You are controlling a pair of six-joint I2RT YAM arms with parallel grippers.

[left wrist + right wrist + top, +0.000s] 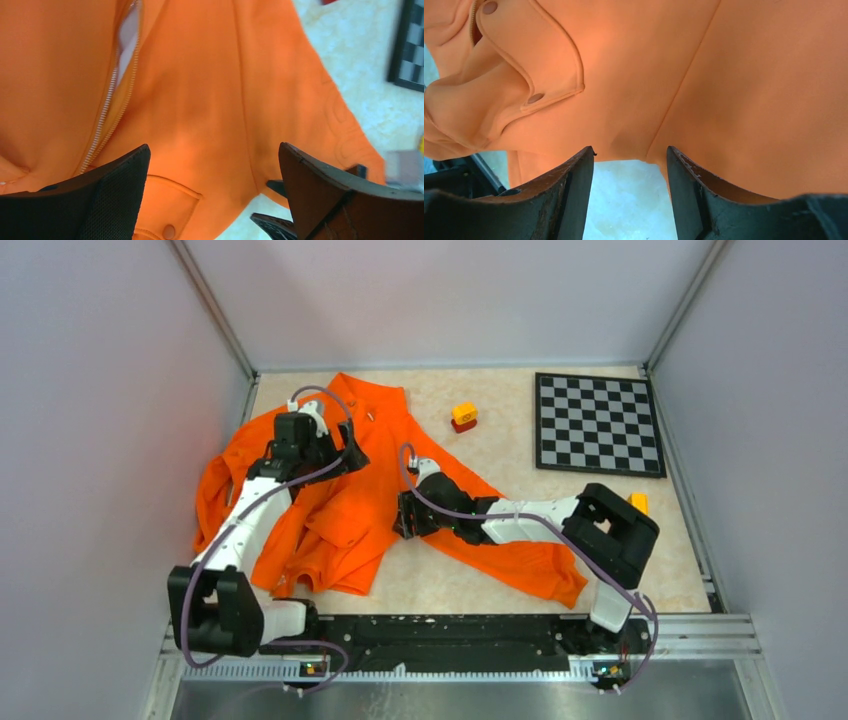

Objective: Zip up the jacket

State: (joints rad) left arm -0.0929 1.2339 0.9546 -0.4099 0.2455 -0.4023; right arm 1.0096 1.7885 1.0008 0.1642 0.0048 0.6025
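The bright orange jacket (350, 510) lies crumpled on the table's left half, one sleeve stretching to the front right. My left gripper (345, 457) is open and hovers over the jacket's upper body. In the left wrist view the jacket (210, 100) fills the frame, with its zipper (107, 115) partly apart and pale lining showing at the top left; a snap pocket lies between the fingers. My right gripper (402, 517) is open at the jacket's armpit edge. In the right wrist view the jacket (649, 75) and a snap flap (539, 65) lie ahead, bare table between the fingers.
A checkerboard (598, 424) lies at the back right. A small yellow and red block (464, 417) stands behind the jacket's sleeve. A small orange object (639, 503) shows beside the right arm. Grey walls enclose the table.
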